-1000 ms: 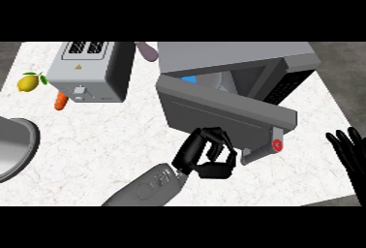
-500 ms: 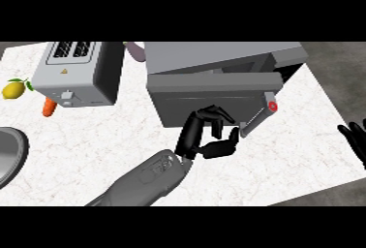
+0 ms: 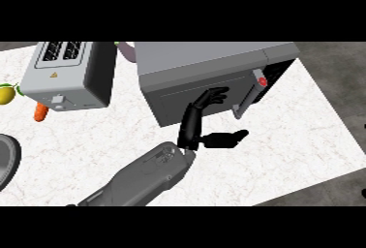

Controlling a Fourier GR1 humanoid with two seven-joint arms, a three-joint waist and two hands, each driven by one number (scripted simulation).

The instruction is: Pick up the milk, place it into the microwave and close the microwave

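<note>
Milk is nowhere that we can see; if it sits inside the microwave (image 3: pixel 214 72), the shut door (image 3: pixel 196 99) hides it from us. We see the microwave standing at the far side of the white marbled desk (image 3: pixel 286 140), its grey top toward us and its door facing the near edge. Along the door's right side runs a pale handle (image 3: pixel 247 99), and beyond it is the microwave's dark control panel. A small red mark (image 3: pixel 262 81) sits near the upper right corner of the front.

We find the left robot hand (image 3: pixel 204 123) on its grey forearm (image 3: pixel 143 177), which rises from the lower edge. This robot hand is released, grasping nothing: its straight fingers (image 3: pixel 211 97) lie against the door's face, with the thumb (image 3: pixel 229 139) stretched out to the right, apart from the door. We can see only bits of the right robot hand's black fingers at the right edge.

To the left of the microwave stands a toaster (image 3: pixel 68 72). Just beside it at the left edge we see a yellow fruit (image 3: pixel 6 93) and, a little nearer, an orange carrot (image 3: pixel 40 112). At the lower left edge a grey plate (image 3: pixel 6 160) is partly cut off. Something pale purple (image 3: pixel 126 50) peeks out behind the microwave.
</note>
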